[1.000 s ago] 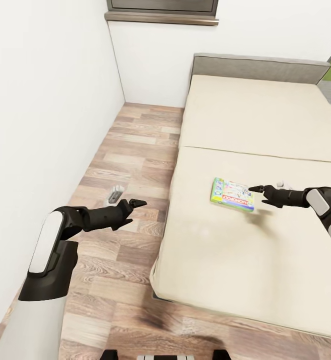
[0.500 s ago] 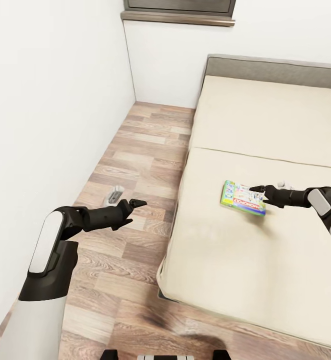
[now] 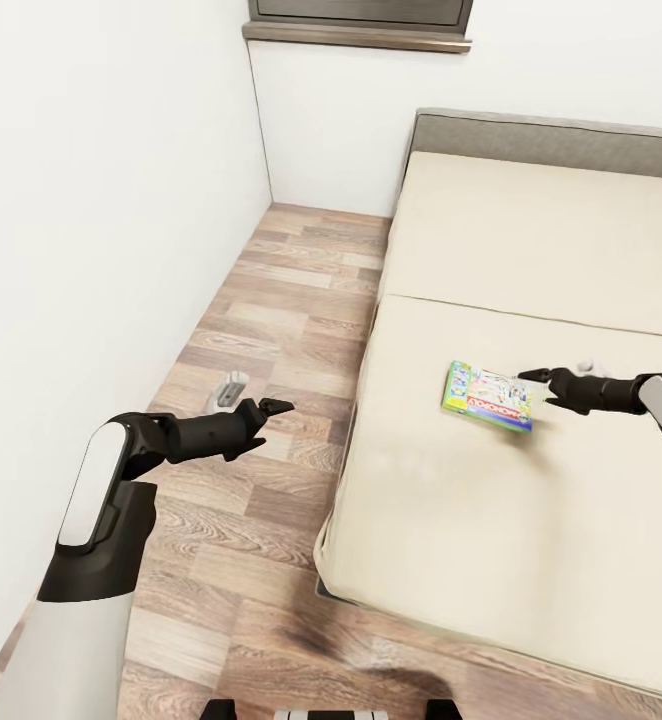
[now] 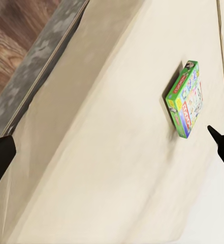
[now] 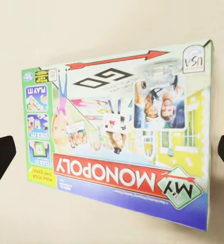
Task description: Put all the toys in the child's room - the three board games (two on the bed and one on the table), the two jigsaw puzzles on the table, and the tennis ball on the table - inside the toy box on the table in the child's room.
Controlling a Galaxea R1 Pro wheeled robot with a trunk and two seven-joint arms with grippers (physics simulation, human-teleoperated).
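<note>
Right hand [image 3: 533, 377] hangs spread beside the Monopoly box [image 3: 487, 396] on the bed [image 3: 531, 230]; straddle one box edge squarely before pinching

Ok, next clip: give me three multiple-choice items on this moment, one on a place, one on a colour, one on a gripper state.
1. Where does the Monopoly box lie?
A. on the floor
B. on the bed
C. in a bin

2. What colour is the box's edge?
A. green
B. black
C. orange

3. How is the right gripper?
A. shut on the box
B. open beside the box
C. holding a ball

Answers: 1 B, it rests on the beige cover. 2 A, the left wrist view shows a green side. 3 B, the right wrist view shows its fingers spread either side of the box, untouched.
</note>
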